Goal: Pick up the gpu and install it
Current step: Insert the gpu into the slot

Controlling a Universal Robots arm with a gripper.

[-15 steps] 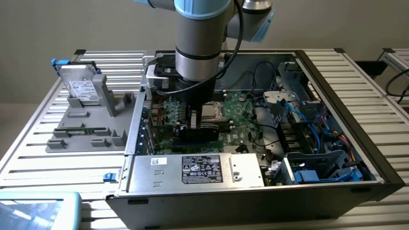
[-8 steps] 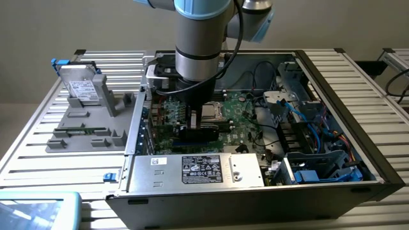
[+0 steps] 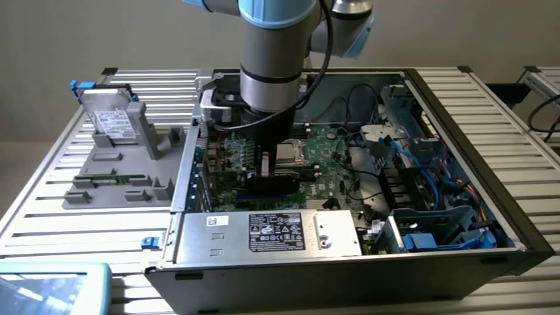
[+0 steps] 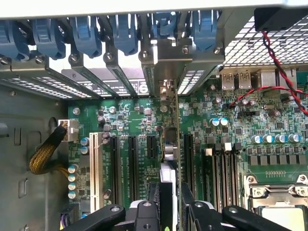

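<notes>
**GPU gripped edge-on over the motherboard slots, inside the case**

Gripper (image 4: 174, 195): closed on the gpu (image 4: 172, 144). In the wrist view the two black fingers (image 4: 188, 204) stand one on each side of the thin card and pinch it at its near end.

Card attitude: upright and seen edge-on. It runs straight ahead of the gripper toward the rear wall of the case (image 3: 455, 85). Its metal end bracket reaches the row of slot covers (image 4: 120, 72) beneath the blue latches (image 4: 86, 33).

Card position: in line with the black expansion slots (image 4: 131, 159) of the motherboard (image 4: 139, 120), with slots lying to both sides of the gripper. Whether the card's lower edge is seated in a slot cannot be told.

Surroundings, exterior view:
- The arm (image 3: 273, 59) comes down into the open case, and the gripper is low over the board.
- The CPU socket (image 3: 289, 156) is just beside the gripper, to the exterior view's right of it.
- The power supply (image 3: 271, 233) lies between the gripper and the front wall of the case.
- Well apart from the gripper, outside the case on the exterior view's left, is a grey fixture tray (image 3: 114, 190).
- The tray carries a silver-grey drive (image 3: 114, 121) with a white label and a green memory stick (image 3: 112, 176).
</notes>
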